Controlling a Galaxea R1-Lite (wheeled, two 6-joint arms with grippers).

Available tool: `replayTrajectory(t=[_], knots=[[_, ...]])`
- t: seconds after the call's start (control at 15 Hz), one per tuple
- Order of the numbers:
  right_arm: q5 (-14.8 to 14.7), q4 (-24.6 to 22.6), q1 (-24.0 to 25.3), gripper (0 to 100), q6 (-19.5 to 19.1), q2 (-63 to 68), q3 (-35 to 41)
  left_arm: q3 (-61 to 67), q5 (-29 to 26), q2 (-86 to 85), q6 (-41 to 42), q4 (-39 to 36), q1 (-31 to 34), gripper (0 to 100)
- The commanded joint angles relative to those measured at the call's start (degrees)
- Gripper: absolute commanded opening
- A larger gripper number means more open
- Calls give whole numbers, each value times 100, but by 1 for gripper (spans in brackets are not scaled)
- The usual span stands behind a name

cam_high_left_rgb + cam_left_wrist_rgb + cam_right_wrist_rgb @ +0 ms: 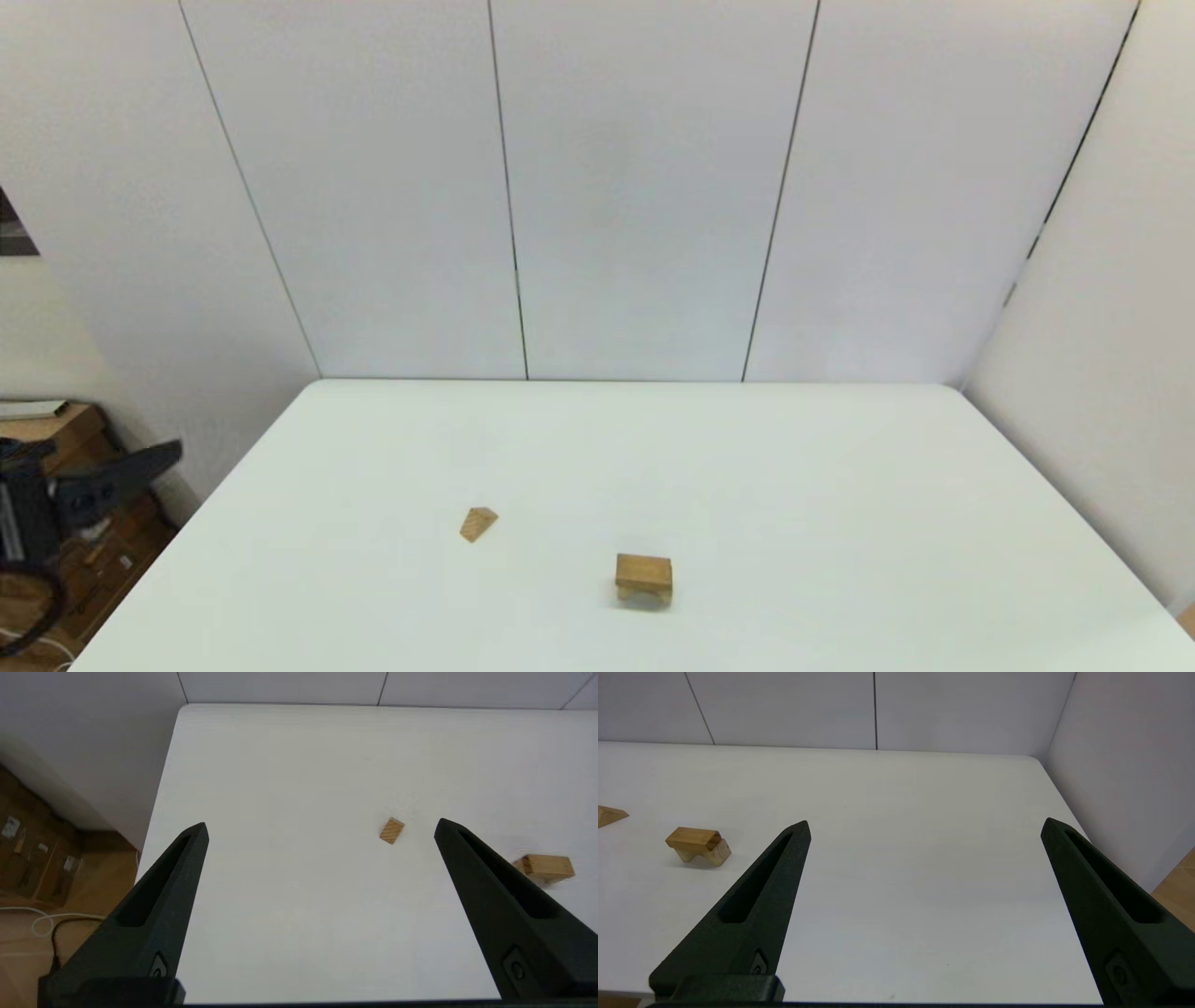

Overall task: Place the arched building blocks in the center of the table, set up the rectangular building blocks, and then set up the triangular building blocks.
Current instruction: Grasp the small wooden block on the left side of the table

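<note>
Near the middle front of the white table (pixel 840 485) stands the arched block (pixel 643 594) on its two legs. The rectangular block (pixel 643 567) lies flat on top of it; the right wrist view shows the slab (pixel 692 837) over the arch (pixel 710 853). To their left, apart from them, the triangular block (pixel 478 524) lies alone on the table. My left gripper (pixel 320 828) hovers open and holding nothing beyond the table's near left corner, with the triangular block (pixel 391 830) ahead of it. My right gripper (pixel 924 826) is open and holding nothing at the near right side, outside the head view.
White panel walls close the table's far and right sides. Left of the table is a wooden floor with a stack of cardboard boxes and a white cable (pixel 46 919). The table's left edge (pixel 159 793) runs close to my left gripper.
</note>
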Motion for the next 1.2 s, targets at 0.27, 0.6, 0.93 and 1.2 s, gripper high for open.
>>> replayTrajectory(t=[0.27, 0.6, 0.93, 1.2], knots=[[3, 1, 1, 100, -3, -2, 1, -2222, -107, 2776, 1406, 2088, 193, 100], [3, 1, 1, 100, -3, -2, 1, -4393, -107, 4437, 3040, 4751, -106, 100], [3, 1, 1, 100, -3, -2, 1, -5491, -71, 6002, 3471, 5340, -1117, 100], [3, 1, 1, 100, -3, -2, 1, -6388, 175, 7118, 3339, 5481, -1952, 100]])
